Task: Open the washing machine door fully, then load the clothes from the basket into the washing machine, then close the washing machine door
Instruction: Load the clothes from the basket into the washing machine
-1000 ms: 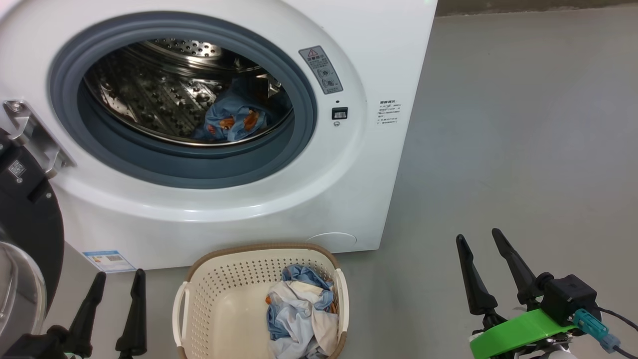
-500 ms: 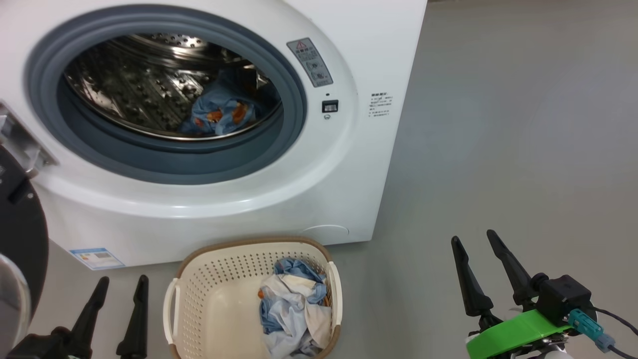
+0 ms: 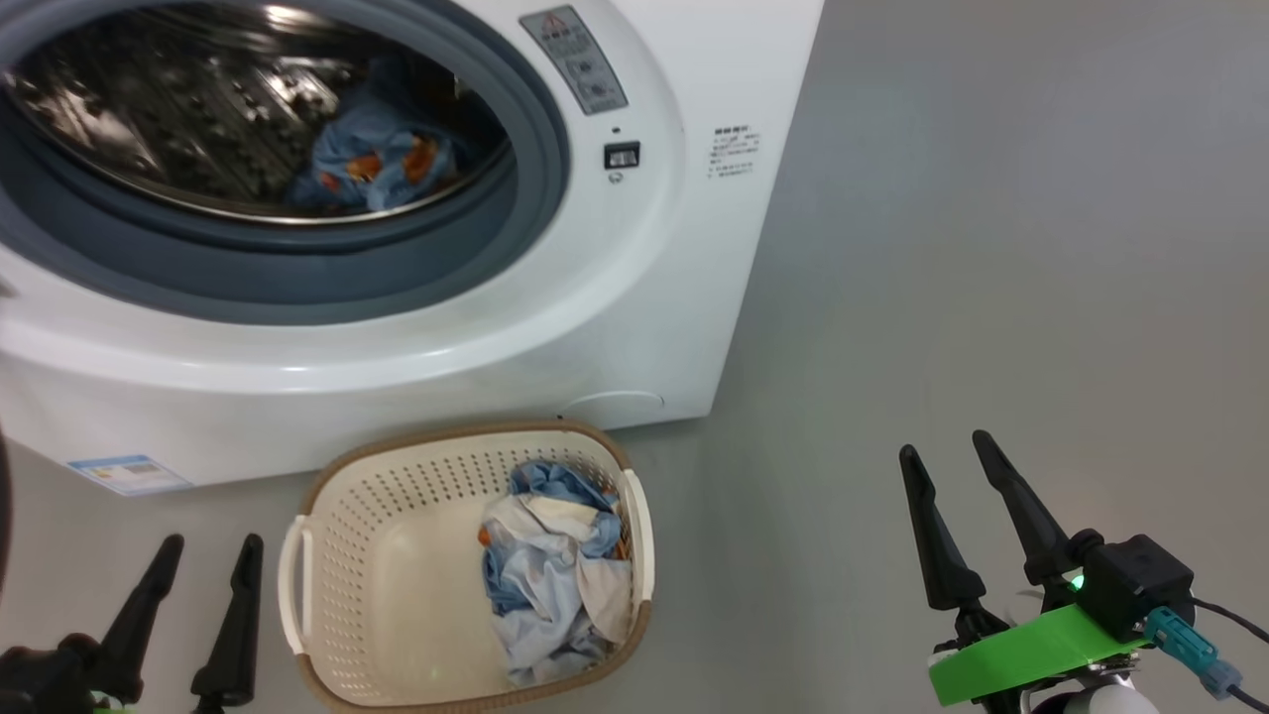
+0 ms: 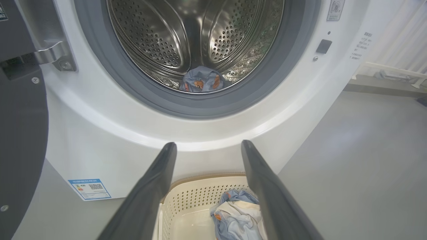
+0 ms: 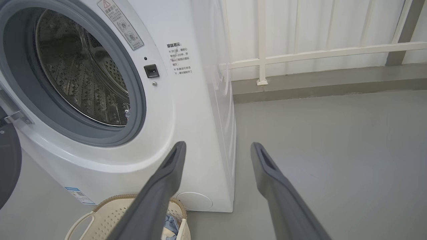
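Basket (image 3: pixel 397 496) just beside left hand (image 3: pixel 214 543)

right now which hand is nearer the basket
Left. The left hand is open, close beside the basket on its left side. The right hand, also open, is much farther off to the basket's right.

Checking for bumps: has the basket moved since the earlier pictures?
No. The basket sits at the same spot before the washing machine; only the view shifted.

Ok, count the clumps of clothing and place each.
2: a blue orange-printed garment inside the washing machine drum, and a heap in the basket; more may hide beneath.
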